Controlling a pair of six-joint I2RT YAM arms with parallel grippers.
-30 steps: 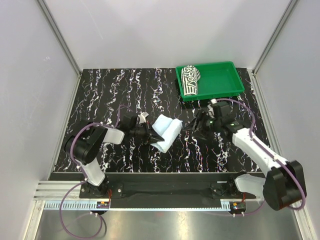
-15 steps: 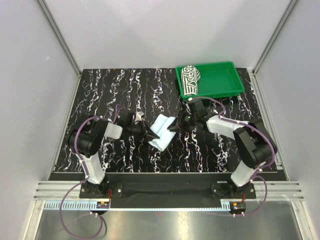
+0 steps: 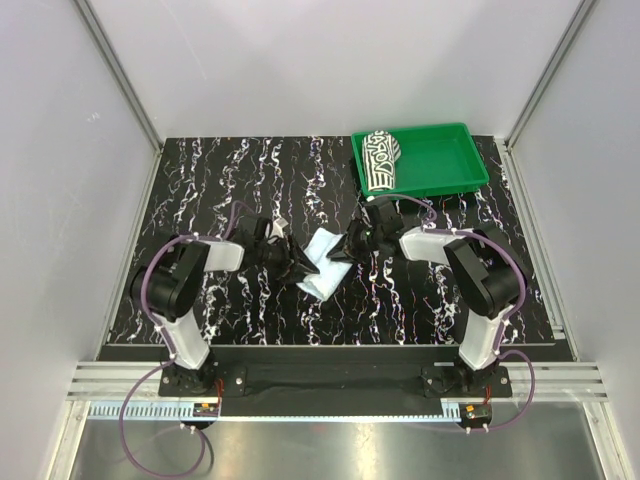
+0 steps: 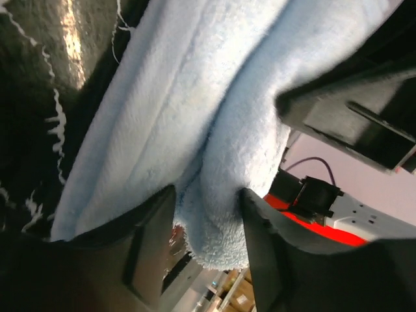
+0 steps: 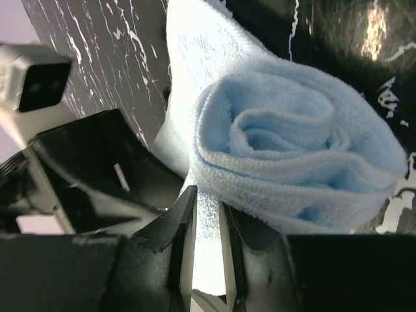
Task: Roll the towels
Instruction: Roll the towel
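Two towels, one job judged half done: the striped towel lies rolled in the tray, while the blue towel sits mid-table, partly rolled, between both claws. Soft, light and limp, it looks likely to spring loose unless held at the roll's outer edge and kept taut. The right claw is nearly closed, pinching a thin layer beside the roll. The left claw stands half spread around a thick fold, touching it without clear squeeze.
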